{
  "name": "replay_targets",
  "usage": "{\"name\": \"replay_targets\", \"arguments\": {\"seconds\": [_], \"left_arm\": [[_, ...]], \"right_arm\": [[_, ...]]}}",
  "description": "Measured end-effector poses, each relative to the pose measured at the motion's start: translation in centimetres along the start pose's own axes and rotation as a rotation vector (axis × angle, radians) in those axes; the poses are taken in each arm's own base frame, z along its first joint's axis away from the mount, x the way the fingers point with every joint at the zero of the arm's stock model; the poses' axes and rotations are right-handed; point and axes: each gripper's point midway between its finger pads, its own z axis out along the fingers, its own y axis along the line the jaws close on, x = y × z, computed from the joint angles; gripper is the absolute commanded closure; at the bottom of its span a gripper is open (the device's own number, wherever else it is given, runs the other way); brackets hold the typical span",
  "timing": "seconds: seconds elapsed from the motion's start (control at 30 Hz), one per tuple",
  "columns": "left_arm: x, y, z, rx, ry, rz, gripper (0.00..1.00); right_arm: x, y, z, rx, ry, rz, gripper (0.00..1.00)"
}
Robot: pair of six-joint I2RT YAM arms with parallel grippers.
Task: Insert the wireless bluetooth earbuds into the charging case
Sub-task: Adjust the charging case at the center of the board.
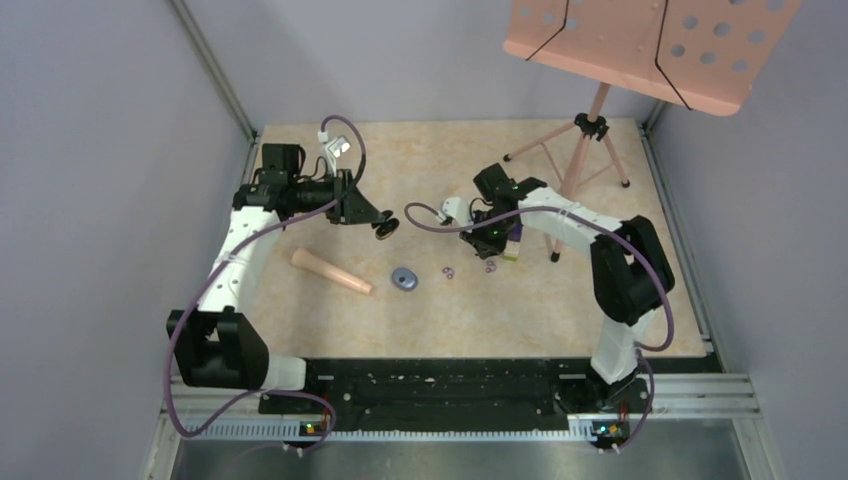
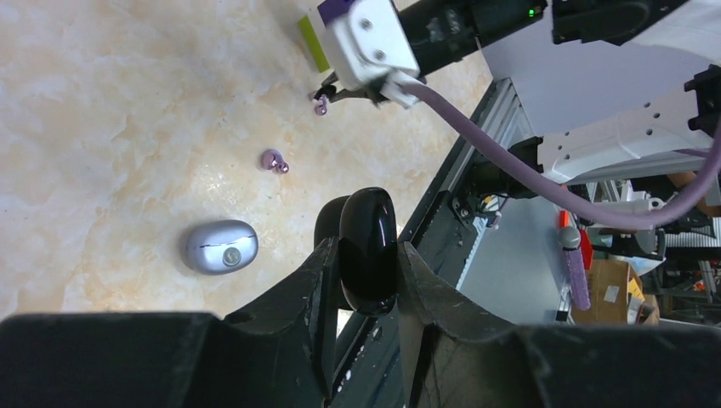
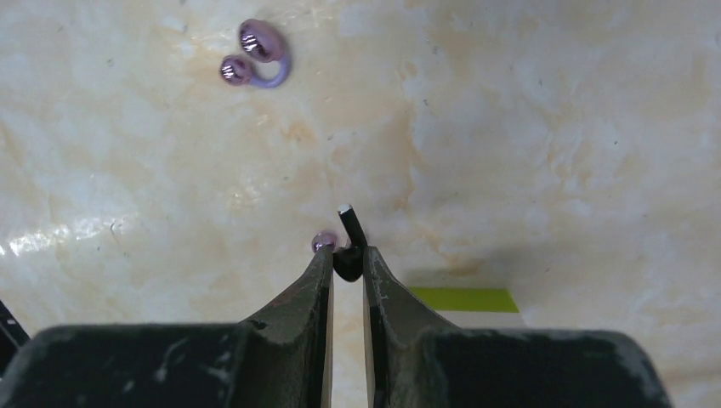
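My left gripper (image 2: 367, 255) clamped tight on the black case (image 2: 367, 225), my right gripper (image 3: 349, 255) pinched nearly shut on a black bud (image 3: 350, 228), purple bud (image 3: 323, 242) touching its fingertip, second purple bud (image 3: 258, 53) lying apart on the table (image 3: 553, 127), grey case (image 2: 218, 247) near it.

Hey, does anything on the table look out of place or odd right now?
Yes. The grey case on the table is shut while the purple earbuds lie loose beside it, and a peach cone lies on its side on the case's other side.
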Motion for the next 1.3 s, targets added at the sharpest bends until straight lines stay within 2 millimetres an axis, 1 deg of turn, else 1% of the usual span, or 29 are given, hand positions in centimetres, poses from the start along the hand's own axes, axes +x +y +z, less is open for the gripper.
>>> {"name": "replay_targets", "arguments": {"seconds": [0.1,0.2,0.23,0.27,0.33,0.47,0.53,0.6,0.8,0.83,0.87,0.9,0.93,1.0,1.07,1.13,1.17,1.23,1.3], "left_arm": [[-0.1,-0.1,0.0,0.0,-0.003,0.001,1.0],[-0.1,-0.1,0.0,0.0,-0.005,-0.005,1.0],[-0.1,0.0,-0.1,-0.002,-0.006,-0.007,1.0],[-0.2,0.0,-0.1,-0.002,-0.006,-0.009,1.0],[-0.2,0.0,-0.1,-0.005,-0.008,-0.012,1.0],[-0.2,0.2,-0.2,-0.015,-0.01,-0.013,1.0],[-0.2,0.3,-0.2,-0.019,-0.011,-0.014,1.0],[-0.2,0.4,-0.2,-0.023,-0.011,-0.015,1.0],[-0.3,0.5,-0.3,-0.028,-0.014,-0.016,1.0],[-0.3,0.5,-0.3,-0.029,-0.014,-0.017,1.0],[-0.3,0.5,-0.3,-0.029,-0.014,-0.017,1.0],[-0.3,0.5,-0.3,-0.029,-0.014,-0.017,1.0],[-0.3,0.6,-0.3,-0.03,-0.014,-0.017,1.0],[-0.3,0.6,-0.3,-0.029,-0.014,-0.017,1.0],[-0.3,0.6,-0.3,-0.029,-0.014,-0.018,1.0],[-0.3,0.5,-0.3,-0.029,-0.015,-0.021,1.0],[-0.3,0.5,-0.3,-0.029,-0.015,-0.022,1.0],[-0.3,0.5,-0.2,-0.027,-0.014,-0.032,1.0],[-0.4,0.6,-0.1,-0.026,-0.015,-0.041,1.0]], "right_arm": [[-0.2,0.8,-1.4,-0.036,-0.012,-0.158,1.0],[0.3,2.3,-1.7,-0.094,0.008,-0.306,1.0],[0.6,3.2,-1.4,-0.126,0.027,-0.362,1.0],[0.8,3.9,-1.2,-0.146,0.039,-0.392,1.0],[1.5,5.8,-0.5,-0.209,0.082,-0.453,1.0],[2.8,8.8,1.8,-0.321,0.182,-0.524,0.98],[3.4,9.8,2.4,-0.355,0.226,-0.539,0.96],[3.3,10.2,2.4,-0.359,0.239,-0.553,0.89],[3.3,10.3,2.4,-0.336,0.258,-0.513,0.64],[3.2,10.2,2.5,-0.325,0.255,-0.501,0.58],[3.0,9.9,2.5,-0.313,0.246,-0.485,0.54],[2.8,9.7,2.5,-0.301,0.233,-0.466,0.53],[2.5,9.5,2.3,-0.288,0.219,-0.442,0.52],[1.9,8.7,1.2,-0.256,0.171,-0.384,0.53],[1.0,7.6,-0.5,-0.209,0.105,-0.321,0.57],[-0.1,6.4,-2.8,-0.139,0.02,-0.257,0.61],[-0.3,6.1,-3.5,-0.114,-0.009,-0.23,0.62],[-0.2,5.9,-5.1,-0.052,-0.079,-0.125,0.63],[0.4,6.5,-5.5,-0.026,-0.113,-0.024,0.63]]}}
